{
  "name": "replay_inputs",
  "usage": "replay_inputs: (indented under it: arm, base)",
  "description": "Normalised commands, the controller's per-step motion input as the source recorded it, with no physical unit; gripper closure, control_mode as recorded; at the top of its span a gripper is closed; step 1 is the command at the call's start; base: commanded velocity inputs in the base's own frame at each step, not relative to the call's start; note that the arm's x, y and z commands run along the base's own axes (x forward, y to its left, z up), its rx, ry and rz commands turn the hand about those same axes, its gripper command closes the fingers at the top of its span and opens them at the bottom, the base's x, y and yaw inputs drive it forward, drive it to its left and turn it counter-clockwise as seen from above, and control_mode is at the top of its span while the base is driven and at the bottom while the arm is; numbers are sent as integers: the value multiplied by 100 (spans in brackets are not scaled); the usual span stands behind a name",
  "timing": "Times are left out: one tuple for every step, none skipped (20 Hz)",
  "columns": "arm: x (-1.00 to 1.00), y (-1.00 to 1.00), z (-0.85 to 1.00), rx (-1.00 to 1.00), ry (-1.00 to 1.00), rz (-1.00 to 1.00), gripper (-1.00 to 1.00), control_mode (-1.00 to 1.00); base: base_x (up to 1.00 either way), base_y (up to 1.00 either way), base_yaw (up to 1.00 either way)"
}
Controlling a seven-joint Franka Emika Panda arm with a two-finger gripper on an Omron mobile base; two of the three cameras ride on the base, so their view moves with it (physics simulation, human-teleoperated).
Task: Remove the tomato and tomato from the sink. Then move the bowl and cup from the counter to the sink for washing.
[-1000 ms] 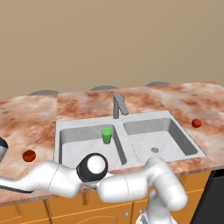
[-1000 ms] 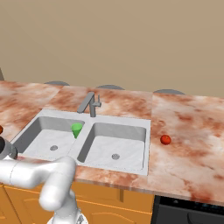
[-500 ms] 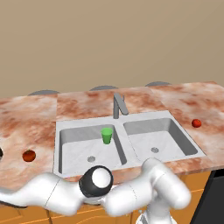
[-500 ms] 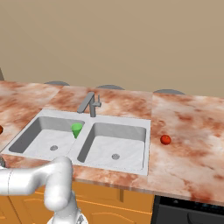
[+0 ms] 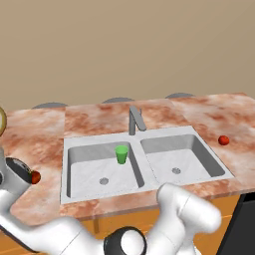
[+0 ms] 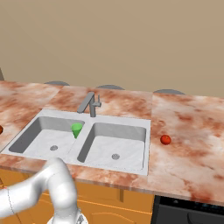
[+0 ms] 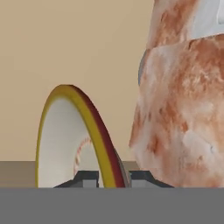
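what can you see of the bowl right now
The bowl shows on edge in the hand view: a round, shallow dish with a pale cream inside, a yellow rim and a dark red outer band. Its rim sits between the two dark fingertips of the pincer, which is shut on it. It is off the counter, in front of the tan wall. In the left base view a sliver shows at the left edge.

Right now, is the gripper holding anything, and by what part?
Yes: the gripper holds the bowl, pinched by its rim, one finger on each side of the wall. The bowl is lifted off the counter and tipped on edge.
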Motion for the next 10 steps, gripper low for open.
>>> replay_inputs:
  arm:
    - [-1,-55,-11,47,0,-5,100,-100]
    - [0,-52,-11,48,0,-3,100,-100]
    - [0,-48,-5,47,0,-2,100,-100]
    - [0,-46,-3,47,0,-3,100,-100]
    - [5,-44,0,43,0,-4,100,-100]
    - [5,-44,0,41,0,-6,100,-100]
    - [8,-41,0,36,3,-9,100,-100]
    - [8,-38,0,34,3,-11,100,-100]
    - [11,-36,0,33,7,-11,100,-100]
    - [10,-35,0,33,13,-13,100,-100]
  base:
    - [0,0,0]
    - [0,0,0]
    - [0,0,0]
    - [0,0,0]
    - [0,0,0]
    - [0,0,0]
    - [0,0,0]
    - [0,0,0]
    - [0,0,0]
    - [0,0,0]
